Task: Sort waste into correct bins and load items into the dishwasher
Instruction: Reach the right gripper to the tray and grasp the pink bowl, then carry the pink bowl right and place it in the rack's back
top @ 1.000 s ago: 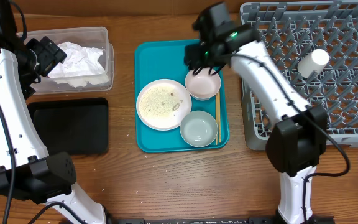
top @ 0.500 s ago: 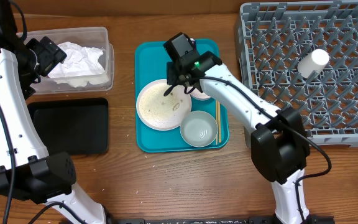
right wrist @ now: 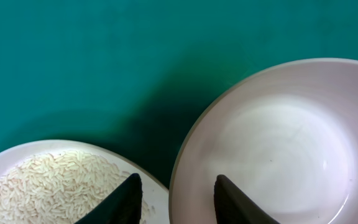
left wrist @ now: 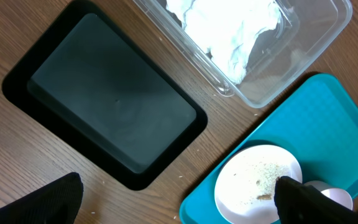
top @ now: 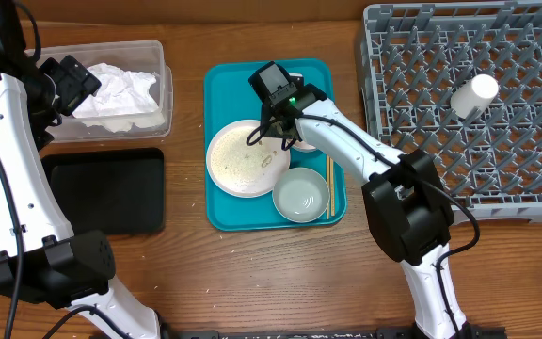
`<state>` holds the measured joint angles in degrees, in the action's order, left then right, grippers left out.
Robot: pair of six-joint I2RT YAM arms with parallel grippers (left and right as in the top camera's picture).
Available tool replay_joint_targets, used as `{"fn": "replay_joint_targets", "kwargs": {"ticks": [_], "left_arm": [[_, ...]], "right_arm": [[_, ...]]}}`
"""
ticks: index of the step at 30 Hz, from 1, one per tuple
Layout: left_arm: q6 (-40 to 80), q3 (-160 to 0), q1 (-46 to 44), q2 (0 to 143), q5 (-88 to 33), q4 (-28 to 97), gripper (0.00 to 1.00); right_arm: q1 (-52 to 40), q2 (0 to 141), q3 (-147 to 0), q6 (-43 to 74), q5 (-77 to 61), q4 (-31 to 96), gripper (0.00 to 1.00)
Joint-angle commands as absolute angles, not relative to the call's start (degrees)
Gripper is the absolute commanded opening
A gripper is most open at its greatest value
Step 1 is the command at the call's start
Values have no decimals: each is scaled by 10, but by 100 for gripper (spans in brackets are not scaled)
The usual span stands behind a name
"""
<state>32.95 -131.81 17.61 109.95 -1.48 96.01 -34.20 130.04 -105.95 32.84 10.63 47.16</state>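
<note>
Gripping the pale pink bowl (right wrist: 272,143) by its rim looks to be the step in hand. The bowl stands upright and empty on the teal tray (top: 224,85), at 1 o'clock from the round plate (top: 238,160) that carries the rice scraps (right wrist: 48,180). The right gripper (right wrist: 176,180) straddles the bowl's rim at its 9 o'clock side, jaws moderately apart, one finger inside the bowl and one outside over the gap toward the plate, with nothing pinched yet. To do this well, the outer finger should drop clear of the plate edge just beside it. The pinch should seat low on the wall before lifting, and the bowl should come straight up so the rice is not scattered. The whitish-blue bowl (top: 301,195) sits at 6 o'clock from it, with chopsticks (top: 328,184) alongside. The grey dish rack (top: 534,122) lies at 3 o'clock, a white cup (top: 473,94) already lying in it. At 9 o'clock, the left gripper (left wrist: 178,180) hangs wide open and empty near the clear tub (top: 163,56) holding the napkin (top: 116,89), above the black tray (top: 102,193).
</note>
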Motion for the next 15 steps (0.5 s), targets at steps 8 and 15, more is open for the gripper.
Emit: {"fn": "replay_joint_targets", "kwargs": {"ticks": [8, 15], "left_arm": [[336, -1324, 172, 1102, -13, 959, 100], [336, -1324, 172, 1102, -13, 959, 100]], "right_arm": [[-340, 1306, -1064, 331, 114, 470, 15], [-335, 1295, -1128, 330, 114, 516, 4]]}}
